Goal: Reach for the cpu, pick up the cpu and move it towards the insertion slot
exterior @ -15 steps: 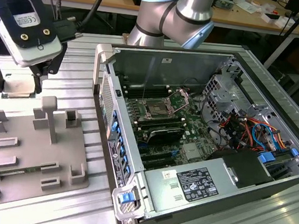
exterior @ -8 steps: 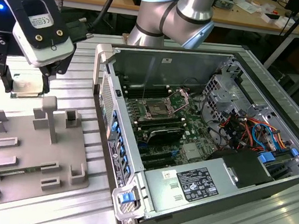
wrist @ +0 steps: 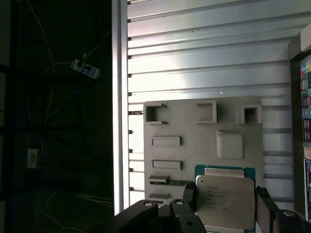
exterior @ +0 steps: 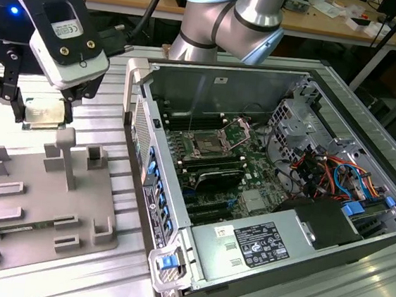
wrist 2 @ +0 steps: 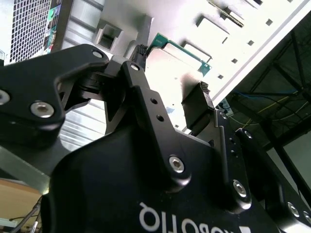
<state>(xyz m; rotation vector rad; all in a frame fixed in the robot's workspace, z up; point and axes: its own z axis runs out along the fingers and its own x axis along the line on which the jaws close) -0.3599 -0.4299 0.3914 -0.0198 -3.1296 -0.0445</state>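
Hand: your hand [exterior: 44, 107] is narrowed onto the cpu [wrist: 226, 199], with its fingers [wrist: 265, 206] pressing two opposite edges. You hold it by the edges, I judge, so that the metal top and the underside stay untouched.
Cpu: it is flat, its silvery top faces the first wrist view, and a thin green border shows around it. It hangs over one border of the grey plate [exterior: 36, 202] and looks clear of it, not seated in any pocket.
Grey plate: it lies flat on the ribbed tabletop [wrist: 194, 48]. Its pockets and posts are there to keep parts in known places. The rounded square, just beside the cpu, is the top of a tall post.
Insertion slot [exterior: 207, 147]: it is well apart from the grey plate, toward the exterior view's right of it, on the board inside the computer case [exterior: 140, 107].
Computer case: it lies on its side next to the grey plate with the panel off, so the slot faces upward and you can come at it from above.
Progress: the reach and the grasp look done. The chip hangs over the grey plate, so the carry has most of its way left.
Risk: a grip on thin edges means any tilt could let the chip slip.
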